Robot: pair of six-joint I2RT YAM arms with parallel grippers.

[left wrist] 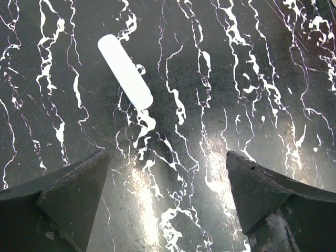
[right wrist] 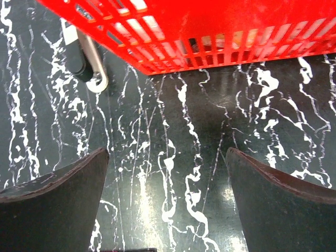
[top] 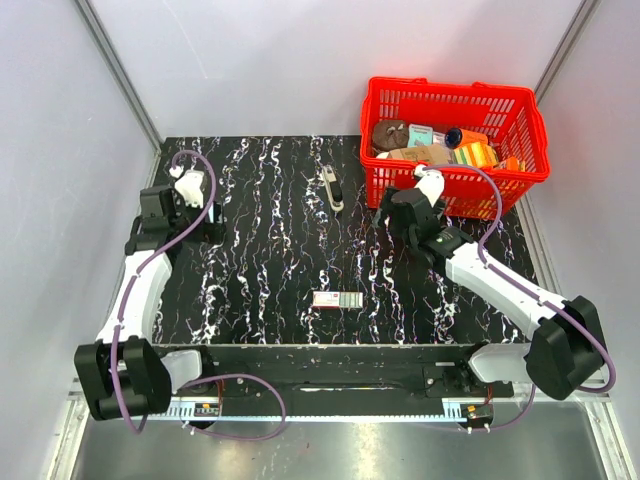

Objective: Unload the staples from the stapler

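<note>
Now the stapler [top: 332, 188] lies ahead-left of the right tool [right wrist: 167, 157], spread wide, empty.

Plain pale walls [top: 330, 60] on three sides. A black table [top: 260, 250], veined white and glossy with lamp glare.

Open tabletop [top: 270, 250] is left on the stapler's [top: 332, 188] left and below it, at upper centre. Its right side is crowded by the red basket [top: 455, 130], with only a narrow gap between. A small flat box [top: 336, 299] is found lower centre, well apart. A white cylinder [left wrist: 125, 72] is seen ahead of the left gripper [left wrist: 167, 210].
</note>
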